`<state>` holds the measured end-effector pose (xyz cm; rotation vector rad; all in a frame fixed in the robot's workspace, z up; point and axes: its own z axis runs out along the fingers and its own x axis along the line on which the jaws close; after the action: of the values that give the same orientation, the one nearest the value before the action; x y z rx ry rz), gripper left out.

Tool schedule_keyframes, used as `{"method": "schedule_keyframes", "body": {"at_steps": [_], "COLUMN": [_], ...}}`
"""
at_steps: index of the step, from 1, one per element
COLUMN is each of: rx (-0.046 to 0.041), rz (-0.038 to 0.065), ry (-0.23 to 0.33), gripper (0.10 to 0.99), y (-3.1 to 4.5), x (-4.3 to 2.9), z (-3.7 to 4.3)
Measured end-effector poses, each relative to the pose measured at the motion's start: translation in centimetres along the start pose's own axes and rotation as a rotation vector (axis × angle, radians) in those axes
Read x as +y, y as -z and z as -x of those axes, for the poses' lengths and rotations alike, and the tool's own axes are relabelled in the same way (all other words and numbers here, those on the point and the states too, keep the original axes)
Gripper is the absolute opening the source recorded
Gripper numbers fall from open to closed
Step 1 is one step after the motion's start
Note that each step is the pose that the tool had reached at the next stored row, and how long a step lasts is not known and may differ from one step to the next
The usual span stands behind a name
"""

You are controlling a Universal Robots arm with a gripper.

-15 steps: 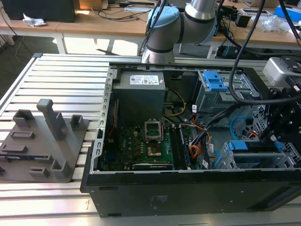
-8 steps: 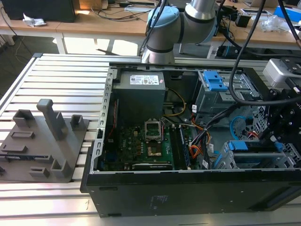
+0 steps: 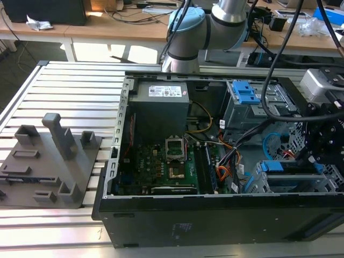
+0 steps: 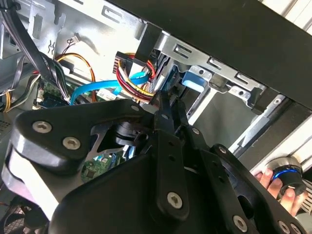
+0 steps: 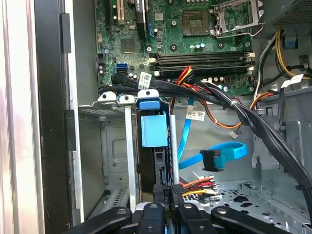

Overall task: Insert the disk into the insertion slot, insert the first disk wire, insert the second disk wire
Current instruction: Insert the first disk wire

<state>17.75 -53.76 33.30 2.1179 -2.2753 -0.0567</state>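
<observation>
Disk (image 5: 153, 130): blue caddy seated inside the insertion slot (image 5: 117, 151).
Gripper (image 5: 170, 196): fingers clamped on the power plug (image 5: 178, 188), just beside the disk.
Blue data cable (image 5: 214, 158): free end lying apart.

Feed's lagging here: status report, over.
Tool shut on colored-wire plug. Disk in insertion slot. Blue wire loose nearby, unplugged.
</observation>
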Motion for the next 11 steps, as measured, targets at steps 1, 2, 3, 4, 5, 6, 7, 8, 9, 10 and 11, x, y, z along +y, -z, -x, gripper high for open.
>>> {"method": "schedule_keyframes", "body": {"at_steps": [1,2,3,4,5,6,7,8,9,10,11], "rx": [-0.0003,0.0002,0.0012,0.0013,0.0016,0.0014,0.0017,0.0016,0.0014,0.0014,0.0015], "rz": [0.000,0.000,0.000,0.000,0.000,0.000,-0.001,0.000,0.000,0.000,0.000], "ry": [0.000,0.000,0.000,0.000,0.000,0.000,0.000,0.000,0.000,0.000,0.000], "gripper": [0.188,0.188,0.251,0.251,0.251,0.251,0.251,0.251,0.251,0.251,0.251], "y": [-0.04,-0.02,0.04,0.05,0.14,0.37,0.76,1.29,1.78,2.33,2.77], "x": [0.00,0.00,0.00,0.00,0.01,0.02,0.03,0.06,0.08,0.11,0.13], "z": [-0.01,-0.01,-0.01,-0.01,-0.01,-0.01,-0.01,-0.01,-0.01,-0.01,0.00]}}
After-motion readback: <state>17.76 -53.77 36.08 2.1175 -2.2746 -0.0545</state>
